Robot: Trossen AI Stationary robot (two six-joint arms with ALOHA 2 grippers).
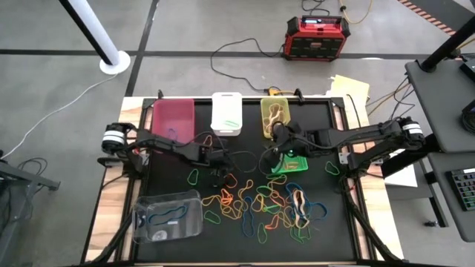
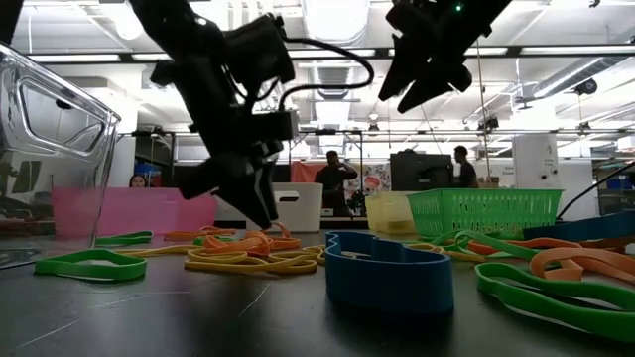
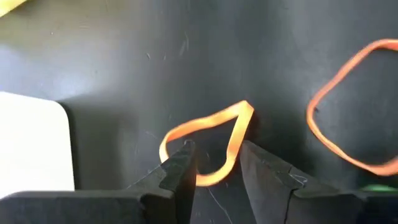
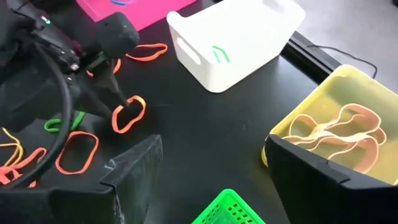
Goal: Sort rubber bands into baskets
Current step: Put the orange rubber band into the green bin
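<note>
Black table (image 1: 171, 178), left gripper (image 3: 214, 165) part-open astride orange rubber band (image 3: 208, 140), white basket (image 4: 233, 40) near, right gripper (image 4: 211, 168) open above.

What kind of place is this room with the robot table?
Probably a robotics lab or workshop: an open room with ceiling lights, people standing behind the table, a keyboard on a side desk, and cables across the floor.

free: bare mat (image 1: 245, 148) between white basket (image 1: 226, 113) and band pile (image 1: 267, 204) | blocked: back edge by baskets, front-left by clear basket (image 1: 168, 216)
</note>
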